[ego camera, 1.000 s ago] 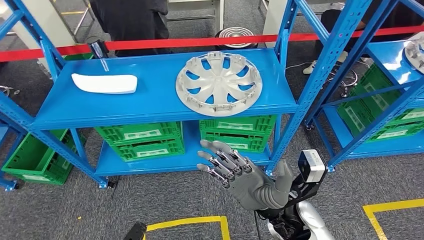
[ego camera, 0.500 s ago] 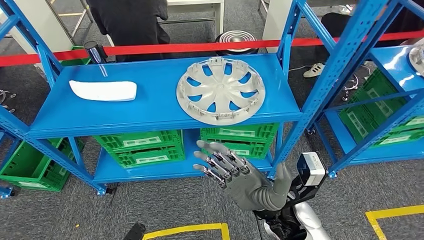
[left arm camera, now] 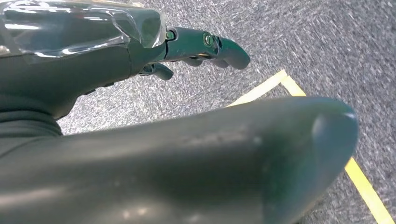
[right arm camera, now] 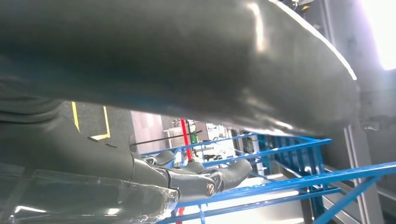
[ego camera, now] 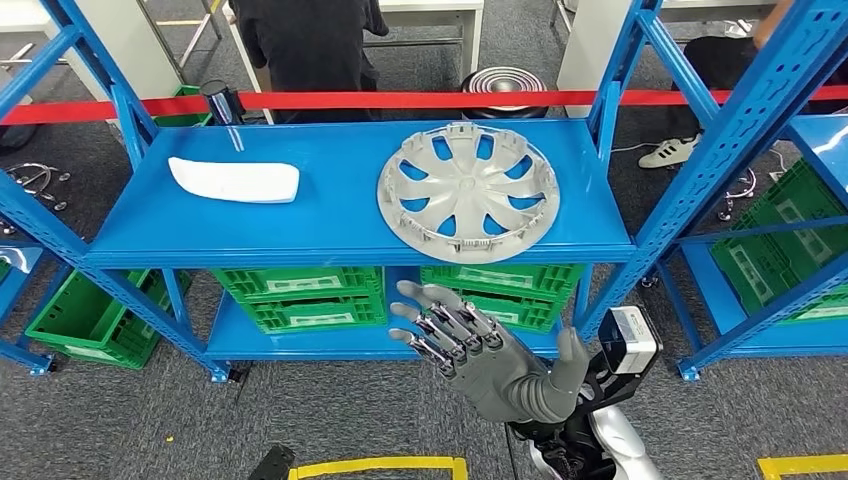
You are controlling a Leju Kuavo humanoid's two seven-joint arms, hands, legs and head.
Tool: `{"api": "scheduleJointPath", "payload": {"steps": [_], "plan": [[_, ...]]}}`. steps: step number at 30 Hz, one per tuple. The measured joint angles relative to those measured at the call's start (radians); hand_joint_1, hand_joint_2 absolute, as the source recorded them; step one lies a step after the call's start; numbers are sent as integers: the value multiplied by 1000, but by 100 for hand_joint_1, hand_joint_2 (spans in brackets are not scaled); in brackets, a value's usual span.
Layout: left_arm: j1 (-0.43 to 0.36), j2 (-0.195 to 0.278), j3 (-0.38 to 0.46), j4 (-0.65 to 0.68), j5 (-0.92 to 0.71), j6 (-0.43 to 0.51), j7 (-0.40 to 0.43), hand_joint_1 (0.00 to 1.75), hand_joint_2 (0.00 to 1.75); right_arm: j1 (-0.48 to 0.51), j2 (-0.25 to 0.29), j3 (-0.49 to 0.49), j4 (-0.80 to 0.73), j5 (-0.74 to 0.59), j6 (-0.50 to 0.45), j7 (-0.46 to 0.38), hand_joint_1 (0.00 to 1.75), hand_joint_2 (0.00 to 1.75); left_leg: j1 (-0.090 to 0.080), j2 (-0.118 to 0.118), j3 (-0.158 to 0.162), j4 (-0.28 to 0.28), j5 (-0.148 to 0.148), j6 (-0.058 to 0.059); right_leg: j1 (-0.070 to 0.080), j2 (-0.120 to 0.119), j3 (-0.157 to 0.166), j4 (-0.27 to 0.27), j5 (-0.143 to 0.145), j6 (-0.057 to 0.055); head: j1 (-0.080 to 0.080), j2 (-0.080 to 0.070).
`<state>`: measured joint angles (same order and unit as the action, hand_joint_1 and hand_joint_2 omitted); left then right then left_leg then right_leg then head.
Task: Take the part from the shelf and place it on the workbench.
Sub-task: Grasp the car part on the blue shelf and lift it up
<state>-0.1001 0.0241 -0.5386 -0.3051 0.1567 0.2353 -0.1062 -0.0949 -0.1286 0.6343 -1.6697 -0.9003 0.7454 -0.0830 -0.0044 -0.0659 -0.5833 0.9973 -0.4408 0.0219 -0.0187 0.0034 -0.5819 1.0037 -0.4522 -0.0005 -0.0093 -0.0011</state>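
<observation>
- I am at the approach step: my right robot hand (ego camera: 470, 345) is raised in front of the shelf (ego camera: 330, 225), fingers spread apart and holding nothing, below and nearer than the top board.
- The part I judge to be the one to take, the silver wheel cover (ego camera: 468, 185), lies flat on the right half of that top board, well apart from my palm.
- A white curved part (ego camera: 235, 180) lies on the left half of the same board, well apart from the wheel cover; the task does not say which of the two it means.
- My left robot hand (left arm camera: 140, 51) hangs over grey carpet (left arm camera: 303, 37) beside a yellow floor line (left arm camera: 362, 184); its fingers look stretched out, only slightly bent.
- Next I need to lift and reach further, up over the shelf edge, and get fingers around the cover's rim; it is broad and thin, so a rim grasp may tip.
- Green crates (ego camera: 300, 295) fill the lower shelf.
- A red barrier tape (ego camera: 430, 100) runs behind the shelf, a person in dark clothes (ego camera: 310, 45) stands beyond it, and a second blue rack (ego camera: 760, 110) stands on the right.
</observation>
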Motion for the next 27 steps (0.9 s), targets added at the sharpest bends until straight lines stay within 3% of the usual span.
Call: {"api": "scheduleJointPath", "payload": {"steps": [2, 5, 6, 7, 9, 11, 12, 14, 16, 18, 20, 21, 22, 23, 25, 26, 27], "plan": [[0, 1, 0, 0, 0, 1, 0, 0, 0, 0, 3, 0, 0, 0, 0, 1, 0, 0, 3, 24, -20, 50, -33, -11, -7, -1, 5, -2, 0, -9, -3, 0], [0, 1, 0, 0, 0, 4, 0, 0, 0, 0, 5, 1, 2, 0, 0, 3, 0, 0, 14, 60, -119, 249, -124, -30, -6, -5, 9, -2, -4, -15, -6, 0], [1, 2, 0, 0, 0, 5, 0, 0, 0, 1, 5, 1, 4, 0, 0, 4, 0, 0, 16, 63, -144, 291, -132, -33, -5, -6, 9, -2, -5, -16, -6, 0], [1, 1, 0, 0, 0, 5, 0, 0, 0, 1, 5, 1, 6, 0, 0, 4, 0, 0, 18, 64, -149, 293, -120, -33, -5, -6, 10, -2, -7, -16, -6, 0], [1, 2, 0, 0, 0, 7, 1, 0, 0, 0, 5, 1, 7, 0, 0, 4, 0, 0, 17, 66, -95, 175, -49, -25, -4, -6, 16, -2, -12, -15, -6, 0], [-1, 4, 0, 0, -1, 9, 0, 0, 0, 0, 8, 1, 7, 0, 0, 5, 0, 0, 10, 74, -25, 39, -1, -8, -3, -7, 25, -6, -20, -9, -4, 0], [-3, 5, 0, 0, -2, 10, 0, 0, 0, 0, 10, 1, 7, 0, 1, 6, 0, 0, 5, 78, -7, 3, 4, 0, -3, -7, 28, -9, -22, -3, -4, 0], [-4, 6, 0, 0, -5, 12, 0, 0, 0, 1, 12, 1, 7, 0, 1, 8, 0, 0, -3, 79, 0, -19, -1, 13, -5, -9, 35, -3, -14, 15, -3, 0], [-4, 6, 0, 0, -6, 13, 0, 0, 0, 2, 11, 1, 8, 0, 2, 8, 0, 0, 0, 72, 21, -35, -2, 29, -6, -10, 32, 22, -18, 24, -2, 0], [-4, 5, 0, 0, -8, 13, 0, 0, 0, 0, 11, 0, 8, 0, 4, 9, 0, 0, 4, 65, 43, -42, -5, 40, -6, -7, -10, 98, -53, 20, 2, 0], [-4, 3, 0, 0, -10, 13, 0, 0, 0, 2, 9, 0, 9, 0, 5, 9, 0, 0, 4, 60, 51, -42, -13, 43, -6, -6, -89, 227, -98, 19, 4, 0], [-3, 2, 0, 0, -11, 13, 0, 0, 0, 3, 7, 0, 10, 0, 5, 9, 0, 0, 3, 57, 56, -42, -18, 41, -6, -6, -123, 273, -109, 21, 4, 0], [-1, 1, 0, 0, -12, 13, 0, 0, 0, 5, 6, 0, 12, 0, 5, 10, 0, 0, 4, 54, 64, -41, -24, 38, -7, -6, -140, 284, -104, 25, 4, 0], [0, 0, 0, 0, -14, 13, 0, 0, 0, 5, 5, 0, 13, 0, 5, 10, 0, 0, 5, 51, 75, -40, -31, 34, -8, -6, -137, 254, -83, 33, 4, 0], [0, -2, 0, 1, -18, 12, 0, 0, 0, 5, 2, 0, 15, 1, 5, 10, 0, 0, 8, 46, 98, -37, -50, 21, -12, -6, -90, 116, -7, 54, 5, 0], [-1, -2, 0, 1, -19, 12, 1, 0, 0, 5, 1, 0, 17, 1, 5, 10, 0, 0, 7, 44, 105, -34, -59, 14, -11, -6, -71, 54, 20, 53, 5, 0], [-2, -3, 0, 1, -20, 12, 2, 0, 0, 5, 1, 1, 18, 1, 6, 10, 0, 0, 6, 43, 106, -31, -67, 7, -10, -6, -60, 17, 39, 46, 4, 0]]}}
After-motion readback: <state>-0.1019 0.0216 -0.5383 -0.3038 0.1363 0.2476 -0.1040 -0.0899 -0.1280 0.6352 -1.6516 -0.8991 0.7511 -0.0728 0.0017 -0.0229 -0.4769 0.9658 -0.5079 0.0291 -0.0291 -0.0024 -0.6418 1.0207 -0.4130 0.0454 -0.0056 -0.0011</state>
